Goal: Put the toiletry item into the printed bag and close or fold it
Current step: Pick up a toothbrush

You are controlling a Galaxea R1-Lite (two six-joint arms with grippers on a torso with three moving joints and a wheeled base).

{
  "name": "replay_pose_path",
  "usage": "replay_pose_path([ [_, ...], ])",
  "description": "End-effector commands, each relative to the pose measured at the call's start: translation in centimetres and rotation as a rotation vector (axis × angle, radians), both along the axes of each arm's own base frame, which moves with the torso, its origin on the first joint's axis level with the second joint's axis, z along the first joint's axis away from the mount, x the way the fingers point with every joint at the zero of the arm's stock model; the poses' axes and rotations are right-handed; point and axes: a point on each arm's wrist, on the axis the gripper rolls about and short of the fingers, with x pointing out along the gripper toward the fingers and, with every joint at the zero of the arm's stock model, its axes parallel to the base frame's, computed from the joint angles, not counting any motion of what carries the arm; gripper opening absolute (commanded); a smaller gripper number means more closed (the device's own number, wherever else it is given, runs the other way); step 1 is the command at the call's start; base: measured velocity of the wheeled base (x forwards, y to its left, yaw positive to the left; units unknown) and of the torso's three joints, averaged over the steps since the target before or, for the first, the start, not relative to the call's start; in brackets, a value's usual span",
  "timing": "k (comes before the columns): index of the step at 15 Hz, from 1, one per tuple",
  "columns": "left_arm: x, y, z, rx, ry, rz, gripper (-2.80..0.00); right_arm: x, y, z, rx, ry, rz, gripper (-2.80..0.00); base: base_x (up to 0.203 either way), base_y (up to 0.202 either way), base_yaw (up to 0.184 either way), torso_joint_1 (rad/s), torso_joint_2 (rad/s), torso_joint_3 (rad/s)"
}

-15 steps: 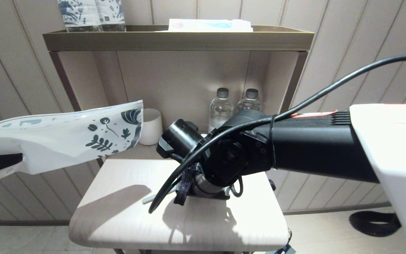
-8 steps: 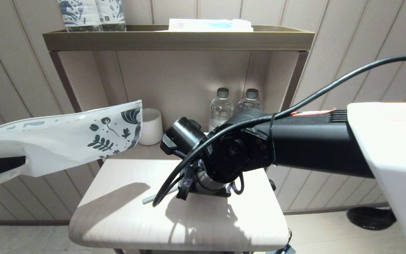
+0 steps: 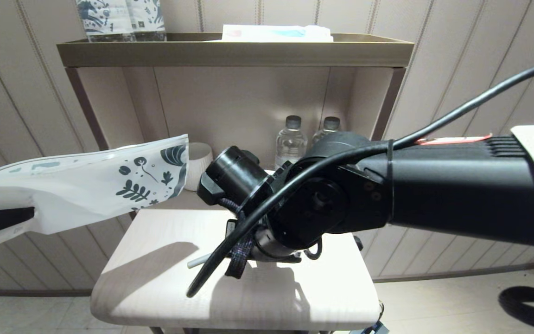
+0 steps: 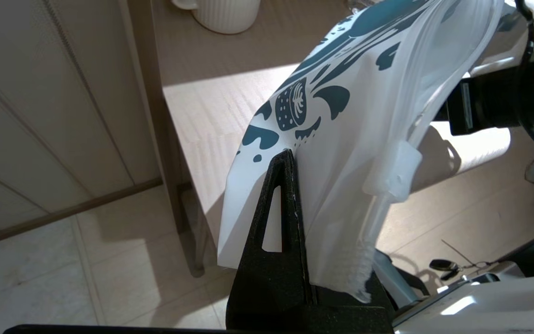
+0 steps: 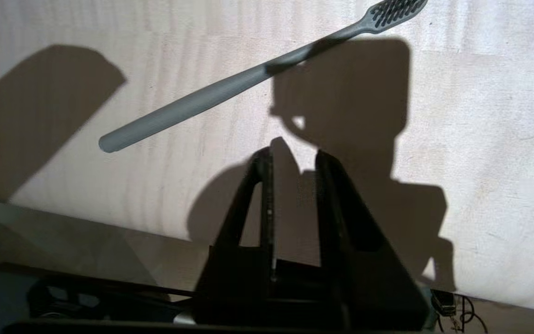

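L gripper (image 4: 290,185) was clamped on the printed bag (image 3: 91,185), held in the air well left of the table (image 3: 155,287). The toothbrush (image 5: 248,79) was seen flat on the tabletop, just ahead of the R gripper (image 5: 295,153), whose fingers were parted a little & empty, poised above it.

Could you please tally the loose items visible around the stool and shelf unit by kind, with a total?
Toothbrush: 1
Printed bag: 1
Water bottles: 2
White ribbed cup: 1
Upright navy-printed packs: 2
Flat packet on top shelf: 1
Total: 8
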Motion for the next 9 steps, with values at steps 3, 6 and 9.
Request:
replay_pose_path([
  [3, 0.1, 0.0, -0.1, -0.002, 0.005, -0.004, -2.80, -0.1, 0.0, 0.1, -0.012, -0.012, 0.022, -2.80, 0.000, 0.000, 0.000, 0.000, 0.00, 0.000],
  [6, 0.1, 0.0, -0.4, -0.006, 0.013, -0.007, -2.80, 0.4, 0.2, -0.6, -0.025, -0.006, 0.021, -2.80, 0.000, 0.000, 0.000, 0.000, 0.00, 0.000],
  [9, 0.3, 0.1, -0.5, -0.011, 0.024, -0.010, -2.80, 0.5, 0.1, -0.5, -0.023, -0.006, 0.018, -2.80, 0.000, 0.000, 0.000, 0.000, 0.00, 0.000],
])
